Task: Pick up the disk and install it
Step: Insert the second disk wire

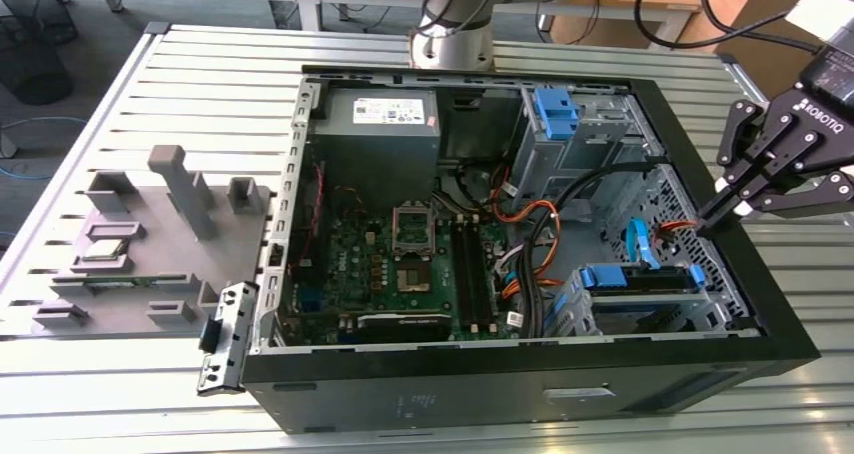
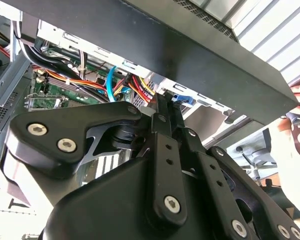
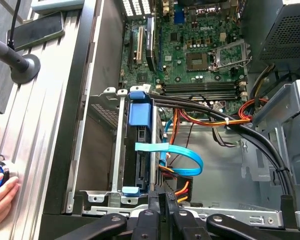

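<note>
Gripper sat at the case's rim on the exterior view's right, fingers nearly closed, apparently holding an orange cable. Fingertips dipped just inside the wall near the orange cable bundle. The disk was already seated on edge in the drive cage beside them, blue bracket around it, light-blue data cable looping off it. Further in: motherboard with empty CPU socket, grey power supply at the far wall. Grey fixture tray lay on the table at the exterior view's left. A person's hand rested on the table edge.
</note>
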### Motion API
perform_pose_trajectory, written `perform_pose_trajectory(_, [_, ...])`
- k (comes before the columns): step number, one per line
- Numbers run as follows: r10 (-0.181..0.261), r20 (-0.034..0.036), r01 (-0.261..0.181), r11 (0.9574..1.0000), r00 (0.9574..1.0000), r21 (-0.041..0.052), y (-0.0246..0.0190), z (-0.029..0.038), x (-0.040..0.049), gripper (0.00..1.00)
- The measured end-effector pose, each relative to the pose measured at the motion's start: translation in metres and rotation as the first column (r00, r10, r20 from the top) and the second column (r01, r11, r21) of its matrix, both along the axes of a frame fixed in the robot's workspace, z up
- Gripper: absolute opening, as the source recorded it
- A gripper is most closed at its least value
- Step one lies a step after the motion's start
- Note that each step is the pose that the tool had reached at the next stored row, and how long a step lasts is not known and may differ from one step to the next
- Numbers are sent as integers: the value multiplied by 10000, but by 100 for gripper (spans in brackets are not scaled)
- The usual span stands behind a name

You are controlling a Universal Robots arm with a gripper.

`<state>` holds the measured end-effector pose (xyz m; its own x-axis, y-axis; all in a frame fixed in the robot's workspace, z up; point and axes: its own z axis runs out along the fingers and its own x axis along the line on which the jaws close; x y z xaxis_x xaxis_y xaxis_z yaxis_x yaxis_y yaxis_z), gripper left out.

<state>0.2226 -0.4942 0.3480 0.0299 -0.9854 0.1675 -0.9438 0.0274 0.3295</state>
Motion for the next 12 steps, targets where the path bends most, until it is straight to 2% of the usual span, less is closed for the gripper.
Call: perform_pose_trajectory(12, [56, 366, -56, 10000, 9993, -1, -12, 0, -192, 17])
